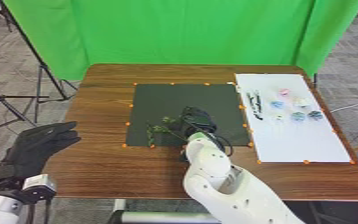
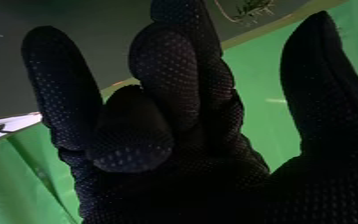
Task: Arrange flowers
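In the head view, my right hand (image 1: 198,120) is over the black mat (image 1: 171,95), just beside green sprigs (image 1: 160,129) lying on it. The right wrist view gives the right hand (image 2: 220,185) with its thumb spread away from curled fingers and nothing held between them. Part of a green sprig (image 2: 254,9) appears beyond the fingertips. My left hand (image 1: 44,147) stays at the table's left side, open and empty. Small pink, white and bluish flowers (image 1: 298,116) rest on the white sheet (image 1: 282,145), with dark stem-like pieces (image 1: 256,105) alongside them.
Orange markers line the edges of the black mat and the white sheet on the brown table (image 1: 95,175). A green curtain (image 1: 193,35) hangs behind the table. Black stand legs (image 1: 40,87) are off to the left, beyond the table's edge.
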